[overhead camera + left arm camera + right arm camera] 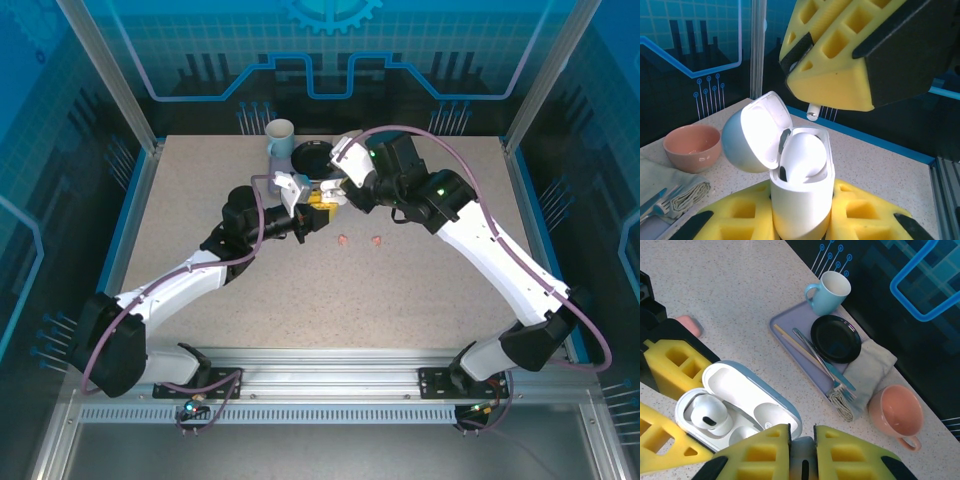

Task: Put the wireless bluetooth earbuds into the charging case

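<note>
Near the far edge of the counter (430, 290), about mid-width, the left pincer (802, 222) is clamped on the base of the charging case (802, 200), held upright off the surface with its lid (757, 132) flipped open. One seated white earbud (802, 155) sits in a slot. The other slot (767, 415) is empty. The right pincer (802, 445) hangs just above the case, clamped on the second white earbud (812, 112), whose stem pokes out below the pads. Two small pink lumps (344, 239) lie loose on the counter near the case, on its near-edge side. Step in hand, as I read it: inserting the second white bud, so the pair is roughly half done. The next move calls for lining the stem up over the empty slot, stem down, lowering straight, then letting go, while the left arm holds the case steady. Risk: the stem catching the slot rim or bumping the seated bud.
</note>
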Controlling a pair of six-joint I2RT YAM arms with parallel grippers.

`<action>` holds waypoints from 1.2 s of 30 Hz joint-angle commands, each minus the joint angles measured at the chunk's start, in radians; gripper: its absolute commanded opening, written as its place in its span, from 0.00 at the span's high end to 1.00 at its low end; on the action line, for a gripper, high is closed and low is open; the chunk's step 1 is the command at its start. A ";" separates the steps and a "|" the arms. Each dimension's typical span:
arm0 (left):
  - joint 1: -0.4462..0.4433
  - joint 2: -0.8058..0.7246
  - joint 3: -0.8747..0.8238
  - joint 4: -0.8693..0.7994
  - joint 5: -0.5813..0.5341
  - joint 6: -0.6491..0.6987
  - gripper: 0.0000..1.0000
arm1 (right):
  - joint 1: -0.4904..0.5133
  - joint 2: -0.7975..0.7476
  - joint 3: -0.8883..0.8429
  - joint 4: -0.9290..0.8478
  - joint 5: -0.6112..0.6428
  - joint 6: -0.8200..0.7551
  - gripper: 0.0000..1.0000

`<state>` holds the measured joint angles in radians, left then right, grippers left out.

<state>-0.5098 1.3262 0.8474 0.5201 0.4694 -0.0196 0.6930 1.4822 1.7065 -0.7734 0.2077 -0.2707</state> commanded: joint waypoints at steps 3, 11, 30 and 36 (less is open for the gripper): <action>-0.005 -0.016 0.021 0.024 0.026 0.016 1.00 | -0.007 0.018 0.015 -0.002 0.021 -0.024 0.96; -0.005 -0.016 0.028 0.024 0.024 0.017 1.00 | -0.006 0.011 -0.012 -0.006 0.023 -0.033 0.98; -0.004 0.002 0.039 0.032 0.026 0.010 1.00 | 0.077 0.021 -0.020 -0.009 0.075 -0.149 0.96; -0.004 0.002 0.035 0.041 0.023 0.009 1.00 | 0.090 0.040 0.011 -0.003 0.087 -0.153 0.87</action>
<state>-0.5098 1.3270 0.8478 0.5125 0.4732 -0.0200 0.7544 1.5043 1.6905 -0.7765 0.3035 -0.4072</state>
